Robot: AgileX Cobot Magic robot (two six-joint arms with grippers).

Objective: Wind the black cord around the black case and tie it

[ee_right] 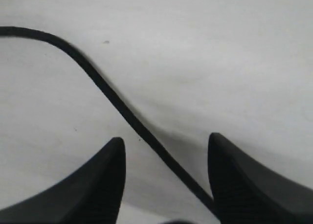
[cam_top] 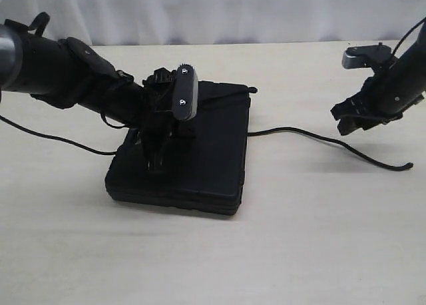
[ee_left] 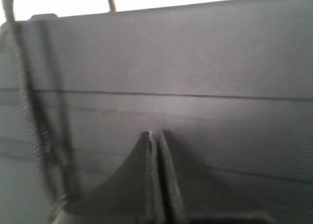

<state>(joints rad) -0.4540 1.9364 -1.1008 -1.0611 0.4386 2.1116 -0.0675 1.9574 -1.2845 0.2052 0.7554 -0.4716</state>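
Pale wooden tabletop [cam_top: 299, 252], white curtain [cam_top: 233, 12] behind, and we saw the flat rectangular black hard-plastic case [cam_top: 206, 165] lying left of centre. The left gripper [ee_left: 156, 134] pressed on its lid, fingers together, nothing between them. The thin black braided cord [ee_right: 122, 109] trailed from the case's right side across the table, and the right gripper [ee_right: 166, 138] hovered over it, jaws apart, holding nothing.

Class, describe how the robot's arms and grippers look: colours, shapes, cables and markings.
Both arms are black. The left arm is bulky, with a grey section and a camera bar bearing two white marks. The right arm carries a silver-grey module and a thin black cable. The right gripper has tapered black fingers.
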